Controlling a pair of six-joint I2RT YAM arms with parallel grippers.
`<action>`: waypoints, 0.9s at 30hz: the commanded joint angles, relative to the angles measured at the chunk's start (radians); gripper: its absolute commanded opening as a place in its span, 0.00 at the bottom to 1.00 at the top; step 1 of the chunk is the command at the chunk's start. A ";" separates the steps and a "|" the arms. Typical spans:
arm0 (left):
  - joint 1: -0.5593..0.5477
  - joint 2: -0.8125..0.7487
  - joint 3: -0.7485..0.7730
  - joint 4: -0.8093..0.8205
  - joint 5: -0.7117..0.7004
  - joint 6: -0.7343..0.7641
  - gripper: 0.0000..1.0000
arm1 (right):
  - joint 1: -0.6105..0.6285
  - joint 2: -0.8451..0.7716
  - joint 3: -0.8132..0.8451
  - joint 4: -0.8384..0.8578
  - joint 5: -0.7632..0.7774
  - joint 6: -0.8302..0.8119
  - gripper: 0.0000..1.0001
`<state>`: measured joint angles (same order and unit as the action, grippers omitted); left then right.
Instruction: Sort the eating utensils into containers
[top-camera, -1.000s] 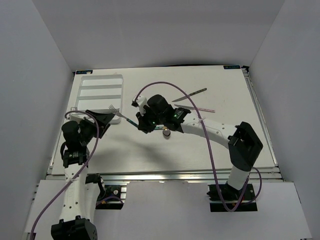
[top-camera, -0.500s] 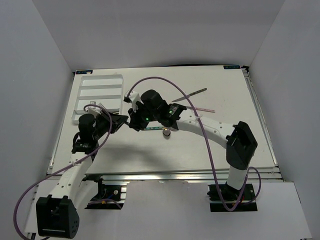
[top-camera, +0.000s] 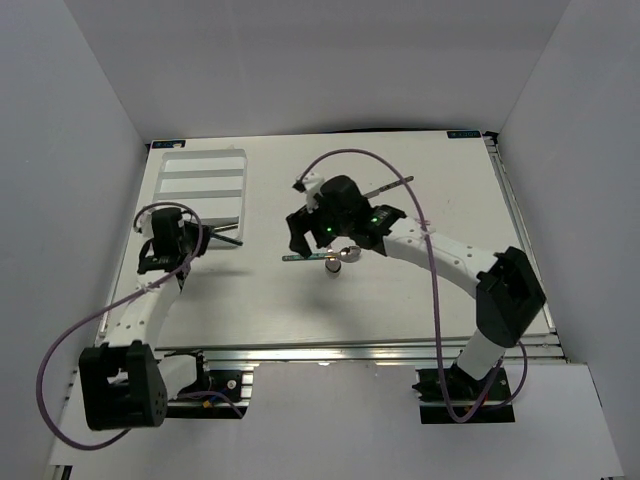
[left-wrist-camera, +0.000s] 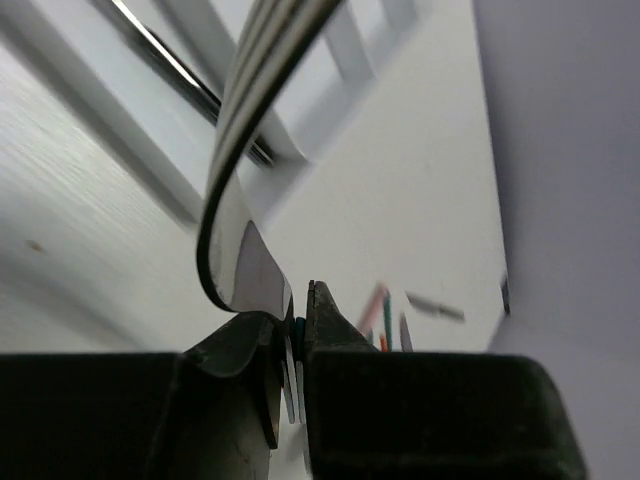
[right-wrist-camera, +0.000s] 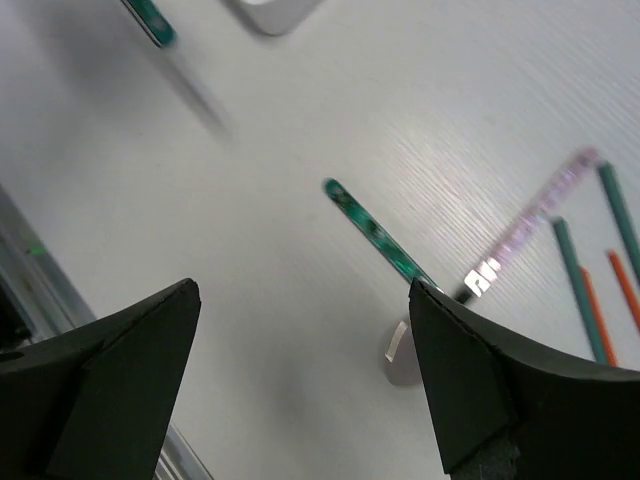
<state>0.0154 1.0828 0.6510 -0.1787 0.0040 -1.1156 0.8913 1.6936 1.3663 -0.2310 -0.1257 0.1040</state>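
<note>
Gripping a fork (left-wrist-camera: 232, 210) in the left gripper (left-wrist-camera: 297, 318) at the near right corner of the tray (top-camera: 200, 173), fingers (left-wrist-camera: 345, 350) pressed together on the fork's neck with a sliver of green handle between them. Seen from the left wrist with tines curving up and away toward the tray's near slots; impossible to tell whether touching the rim or held above it. Set at the far left corner of the table (top-camera: 450, 300), the tray, with its long slots parallel to the far edge.

Holding the right gripper (top-camera: 296, 238) spread wide above the table's middle, with nothing between its fingers (right-wrist-camera: 130, 350). Just beneath, flat on the table, a green-handled spoon (top-camera: 316, 257), handle toward the left edge and bowl toward the right.

Beside the spoon's bowl in the right wrist view, a pink handle (right-wrist-camera: 535, 225), and next to it green and red chopsticks (right-wrist-camera: 578, 275) lying close together, all largely hidden under the right arm from above. Toward the far edge, right of the middle, a knife (top-camera: 392, 185) lying aslant, one end tucked behind that arm.

Blurred at the top of the right wrist view, a white corner of the tray and the end of a green handle beside it.
</note>
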 joint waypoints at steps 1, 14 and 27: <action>0.110 0.098 0.033 -0.021 -0.151 -0.035 0.00 | -0.049 -0.130 -0.080 0.051 0.041 0.034 0.89; 0.178 0.397 0.168 0.171 -0.075 -0.050 0.02 | -0.100 -0.224 -0.249 0.064 0.028 -0.006 0.89; 0.178 0.474 0.145 0.291 -0.032 -0.171 0.17 | -0.109 -0.212 -0.254 0.073 0.011 -0.004 0.89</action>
<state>0.1879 1.5482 0.7815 0.0593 -0.0502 -1.2514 0.7856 1.4872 1.1027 -0.1986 -0.1047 0.1043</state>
